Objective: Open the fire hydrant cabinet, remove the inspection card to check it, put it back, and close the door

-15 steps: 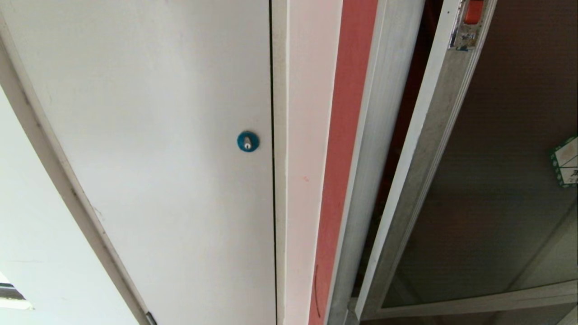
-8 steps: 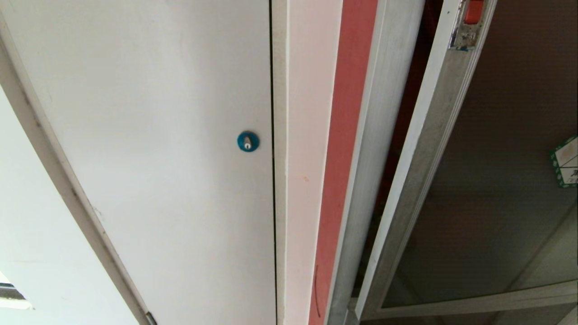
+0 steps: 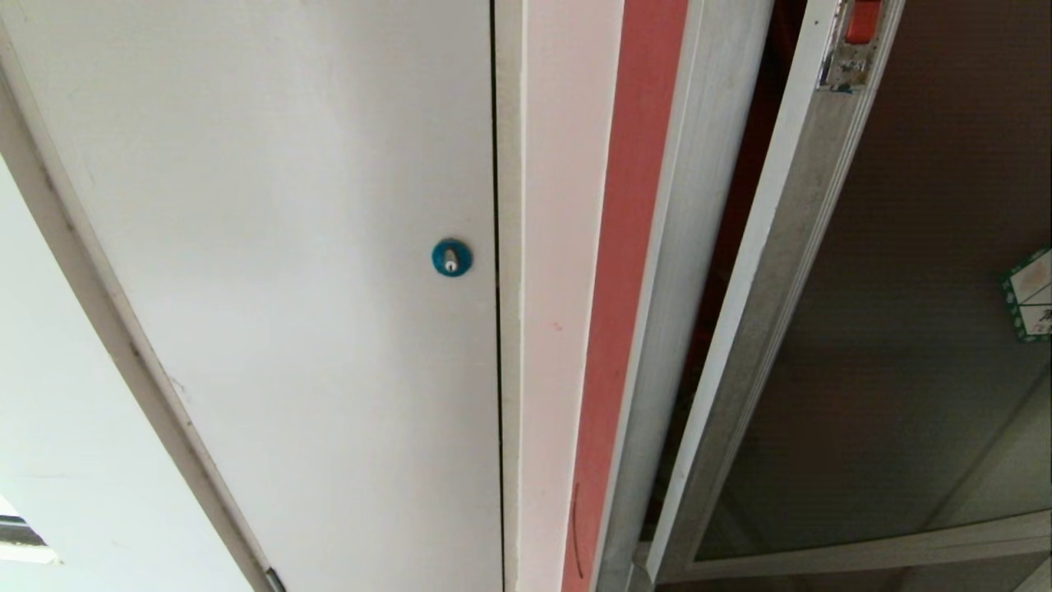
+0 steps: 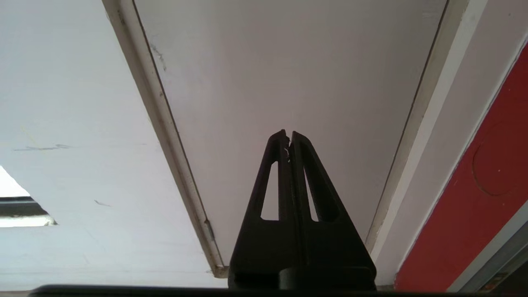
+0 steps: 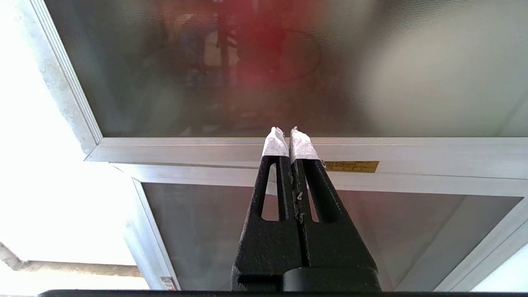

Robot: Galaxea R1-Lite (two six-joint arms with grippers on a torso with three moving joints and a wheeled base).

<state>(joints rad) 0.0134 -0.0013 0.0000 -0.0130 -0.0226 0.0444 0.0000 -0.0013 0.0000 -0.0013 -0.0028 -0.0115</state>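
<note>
- White door, plain: the largest item we list, left of the fire hydrant cabinet.
- Fire hydrant cabinet: silver frame, red strip along its left edge.
- Door of dark tinted glass: ajar, a dark gap separating it from the cabinet frame; red latch at its top.
- Left gripper: we see its fingers pressed together, facing the white door.
- Right gripper: fingers pressed together, empty, white-wrapped tips facing the cabinet's glass.
- Green-bordered sticker: on the glass door.
- Blue round lock: on the white door, near the cabinet.
</note>
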